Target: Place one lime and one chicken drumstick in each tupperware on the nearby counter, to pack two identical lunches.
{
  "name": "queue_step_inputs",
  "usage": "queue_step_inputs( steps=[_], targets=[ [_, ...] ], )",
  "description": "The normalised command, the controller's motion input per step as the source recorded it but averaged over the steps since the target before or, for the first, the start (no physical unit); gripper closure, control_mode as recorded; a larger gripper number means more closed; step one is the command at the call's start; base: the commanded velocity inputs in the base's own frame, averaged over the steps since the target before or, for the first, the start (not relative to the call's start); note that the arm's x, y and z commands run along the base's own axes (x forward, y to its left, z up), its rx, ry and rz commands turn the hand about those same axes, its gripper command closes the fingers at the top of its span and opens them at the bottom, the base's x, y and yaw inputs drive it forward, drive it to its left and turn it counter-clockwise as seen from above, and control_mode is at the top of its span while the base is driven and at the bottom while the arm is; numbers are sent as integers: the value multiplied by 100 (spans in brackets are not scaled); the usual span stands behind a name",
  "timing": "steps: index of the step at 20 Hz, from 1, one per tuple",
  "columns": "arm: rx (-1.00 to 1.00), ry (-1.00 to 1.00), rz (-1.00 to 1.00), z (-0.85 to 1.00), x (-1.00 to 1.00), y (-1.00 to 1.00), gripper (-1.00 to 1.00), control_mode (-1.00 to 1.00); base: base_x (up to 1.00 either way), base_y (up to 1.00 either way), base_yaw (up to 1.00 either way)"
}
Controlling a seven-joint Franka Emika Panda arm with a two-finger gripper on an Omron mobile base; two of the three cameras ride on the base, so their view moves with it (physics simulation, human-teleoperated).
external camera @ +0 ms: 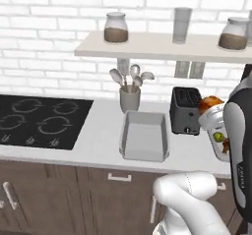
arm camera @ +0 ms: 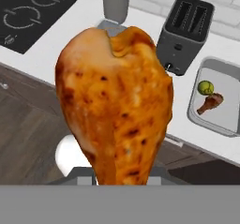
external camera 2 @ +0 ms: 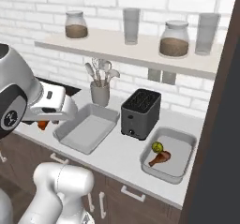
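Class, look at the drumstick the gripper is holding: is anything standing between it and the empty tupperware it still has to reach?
Nothing visible blocks it. The chicken drumstick hangs in the gripper above the counter edge, and the empty tupperware lies open, with the toaster beside it.

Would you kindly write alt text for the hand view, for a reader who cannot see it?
A large browned chicken drumstick, held in the gripper, stands close before the camera. Behind it on the pale counter sit a black toaster, a grey utensil cup and a grey tupperware holding a lime and another drumstick; a black cooktop lies upper left.
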Motion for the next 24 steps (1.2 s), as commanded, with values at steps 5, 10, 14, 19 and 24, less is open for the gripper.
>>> queue_step_inputs(
  steps=[5,10,14,19,24],
  targets=[
    [0,0,0,0,0,0,100,100,21,47,-45],
    [0,0,0,0,0,0,100,100,26,68,-27],
    [0,0,0,0,0,0,100,100,93,39,-25],
    [0,0,0,0,0,0,100,100,54,-5,-11],
    [0,0,0,0,0,0,100,100,0,-1,0]
  ],
)
